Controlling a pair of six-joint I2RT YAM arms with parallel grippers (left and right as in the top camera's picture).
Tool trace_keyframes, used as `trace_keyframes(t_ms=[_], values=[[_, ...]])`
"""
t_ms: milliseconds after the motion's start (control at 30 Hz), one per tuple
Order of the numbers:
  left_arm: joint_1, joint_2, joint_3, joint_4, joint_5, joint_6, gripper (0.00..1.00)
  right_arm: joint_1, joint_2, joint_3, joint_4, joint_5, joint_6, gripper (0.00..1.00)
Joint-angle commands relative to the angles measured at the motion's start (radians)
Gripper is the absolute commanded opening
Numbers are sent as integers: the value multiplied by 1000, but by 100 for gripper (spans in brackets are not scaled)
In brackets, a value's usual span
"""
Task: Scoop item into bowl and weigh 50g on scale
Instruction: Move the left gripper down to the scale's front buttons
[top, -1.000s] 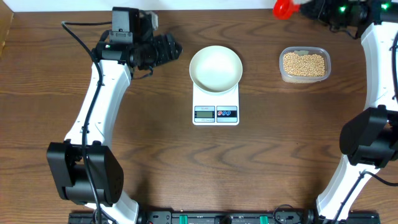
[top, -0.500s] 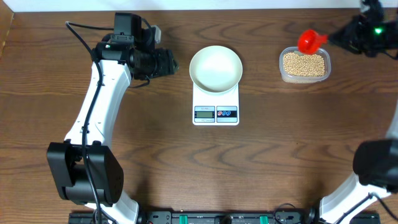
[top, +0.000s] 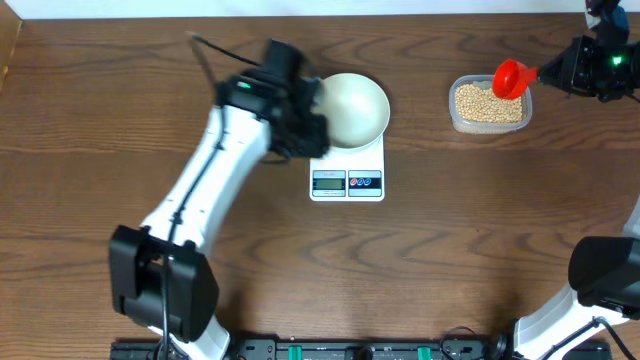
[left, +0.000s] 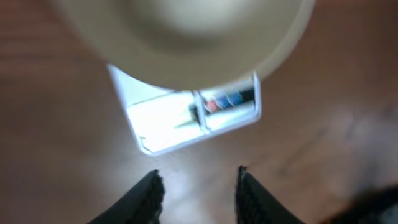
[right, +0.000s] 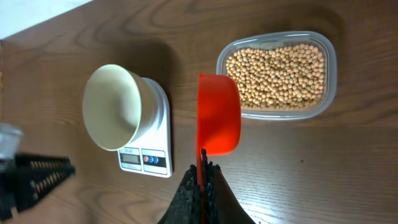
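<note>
At bowl (top: 355, 108) 9 o'clock: left gripper (left: 199, 173), jaws spread, holding nothing, view blurred. The bowl sits on the scale (top: 347, 172) and looks empty; display unreadable. The beans (top: 488, 104) are all in the tub (top: 455, 120), at 3 o'clock of the bowl. The scoop (top: 511, 77) hangs over the tub's 1 o'clock corner, handle pinched in the right gripper (right: 202, 180). Step in hand looks like loading. Suggest dipping the lip in at 1 o'clock, dragging toward 7, levelling before the lift. Small loads, since 50g overshoots easily. The tub may slide.
</note>
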Motion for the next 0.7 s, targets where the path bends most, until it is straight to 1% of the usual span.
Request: trace_keyframes(t_ms=[0, 133, 233, 333, 433, 567, 667], values=[[-52, -50, 7, -31, -57, -78, 32, -19, 3, 10, -1, -1, -36, 1], [-110, -124, -35, -26, -156, -145, 30, -21, 3, 8, -2, -5, -35, 1], [-168, -200, -117, 5, -209, -203, 29, -21, 3, 8, -2, -5, -35, 1], [-219, -280, -258, 111, -216, -275, 30, -21, 3, 8, -5, -8, -35, 1], [-265, -340, -416, 264, -215, -336, 29, -21, 3, 8, -6, -12, -35, 1], [-305, -344, -542, 441, -216, -338, 30, -19, 3, 8, -5, -11, -34, 1], [-309, -310, -571, 513, -216, -305, 27, -19, 3, 8, -3, -11, -34, 1]])
